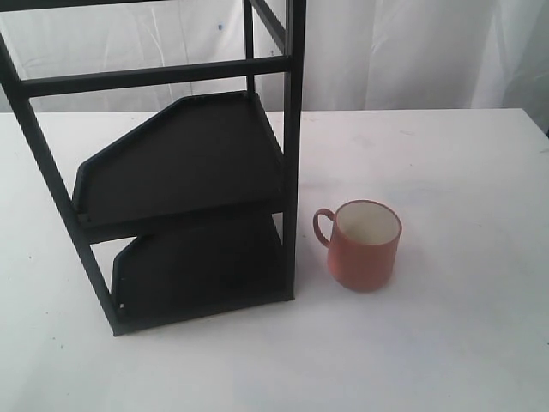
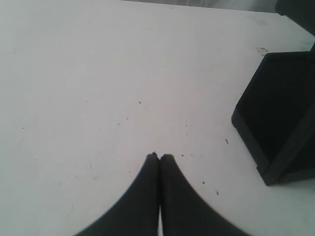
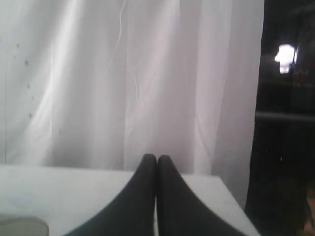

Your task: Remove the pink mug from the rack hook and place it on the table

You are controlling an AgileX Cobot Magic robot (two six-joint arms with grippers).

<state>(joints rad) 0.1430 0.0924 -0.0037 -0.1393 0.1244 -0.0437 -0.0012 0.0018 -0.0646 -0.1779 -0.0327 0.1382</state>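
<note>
The pink mug (image 1: 364, 245) stands upright on the white table (image 1: 446, 343), just right of the black rack (image 1: 184, 163), with its handle turned toward the rack's front post. The rack hook is out of view above the exterior frame. Neither gripper shows in the exterior view. My left gripper (image 2: 159, 156) is shut with nothing in it, over bare tabletop (image 2: 98, 98) beside a corner of the rack's base (image 2: 275, 118). My right gripper (image 3: 156, 157) is also shut and empty, facing the white curtain (image 3: 123, 78) past the table's edge.
The rack has two dark angled shelves, the upper shelf (image 1: 184, 163) and the lower shelf (image 1: 202, 270), and tall posts. A white curtain (image 1: 412, 51) hangs behind the table. A pale rounded rim (image 3: 22, 227) shows at the corner of the right wrist view; what it is I cannot tell.
</note>
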